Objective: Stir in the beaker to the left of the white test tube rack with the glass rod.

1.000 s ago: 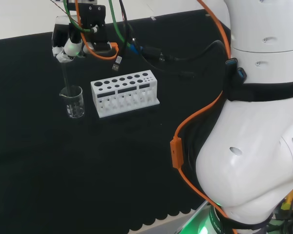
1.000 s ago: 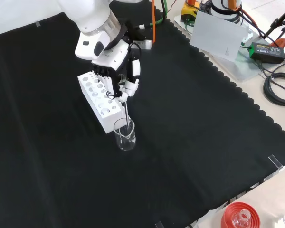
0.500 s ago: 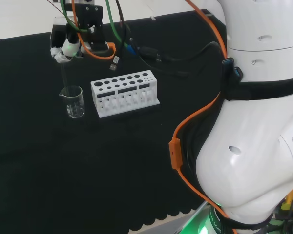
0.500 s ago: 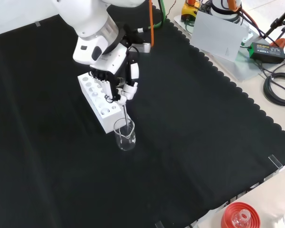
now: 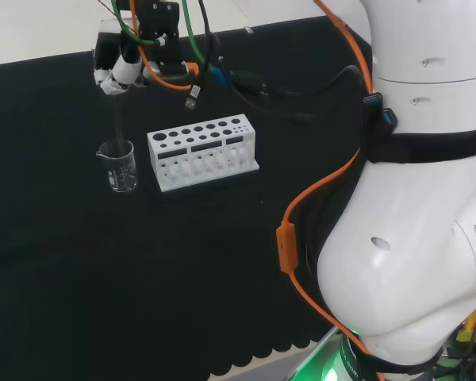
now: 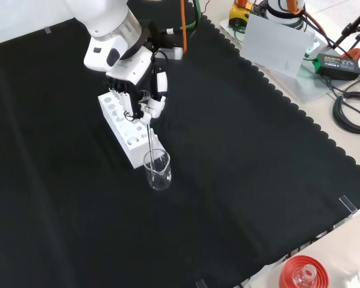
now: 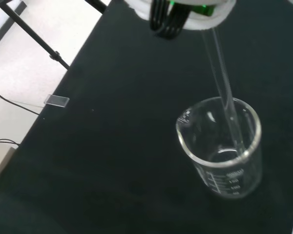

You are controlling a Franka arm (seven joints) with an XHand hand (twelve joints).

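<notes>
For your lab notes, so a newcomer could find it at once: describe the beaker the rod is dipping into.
Start at the white test tube rack in the middle of the black cloth. In the head view the beaker stands just left of it, clear glass with a pouring lip. It alone has the glass rod, held by the hand, reaching into it.

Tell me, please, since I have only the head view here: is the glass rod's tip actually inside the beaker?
Observer: Yes. In the wrist view the glass rod passes the rim and ends low inside the beaker.
Operator: Is it near the wall?
Observer: In the wrist view it runs close along one side.
Operator: How is the hand holding it?
Observer: In the front view the hand has its fingers curled round the rod's top, over the white test tube rack.
</notes>
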